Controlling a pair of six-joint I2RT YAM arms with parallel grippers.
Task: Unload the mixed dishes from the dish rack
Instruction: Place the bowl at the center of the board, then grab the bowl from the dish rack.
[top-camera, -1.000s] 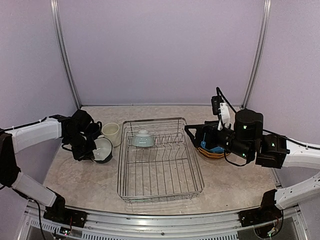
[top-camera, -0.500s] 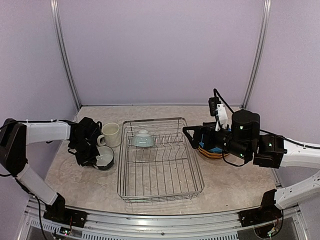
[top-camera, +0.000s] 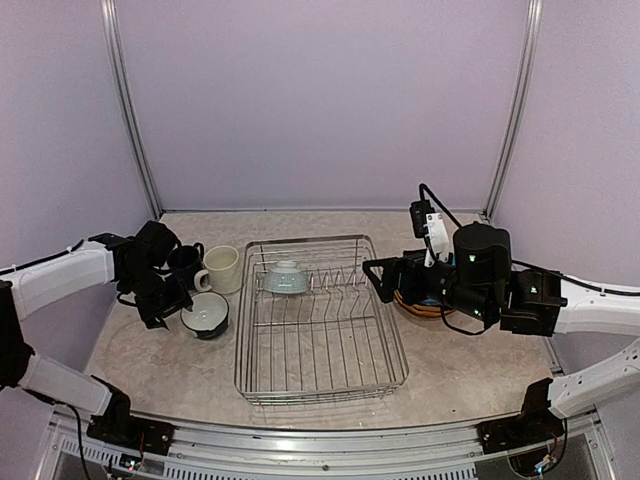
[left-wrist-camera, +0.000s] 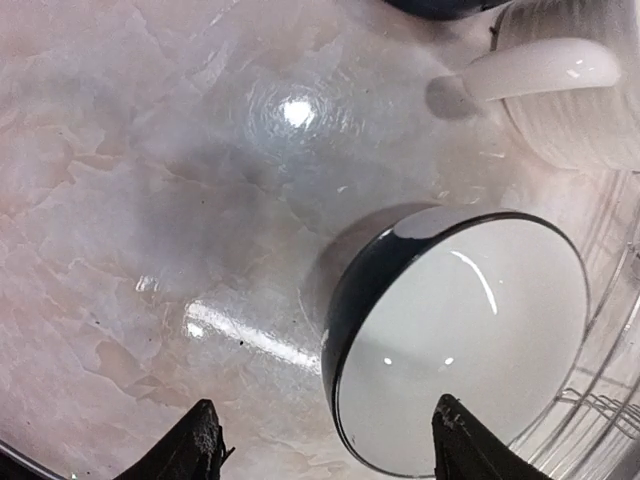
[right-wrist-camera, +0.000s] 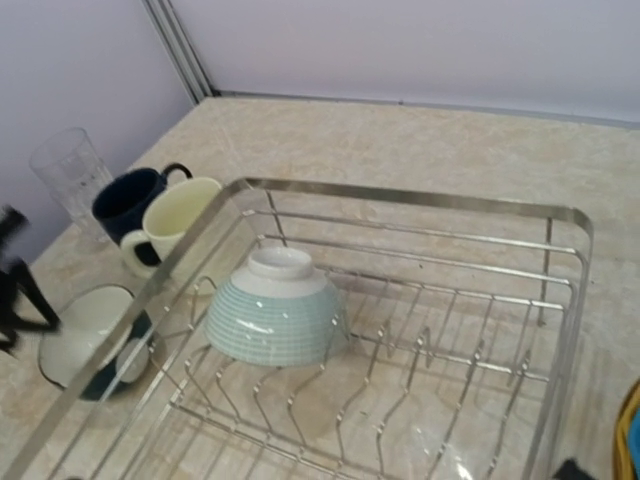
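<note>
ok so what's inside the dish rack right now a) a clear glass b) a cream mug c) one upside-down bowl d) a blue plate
c: only a pale teal bowl lies upside down in the dish rack; the cream mug stands outside it.

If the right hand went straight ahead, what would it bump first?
Probably the near wall of the rectangular silver wire dish rack, then the upturned pale teal bowl inside it, though depth is unclear.
</note>
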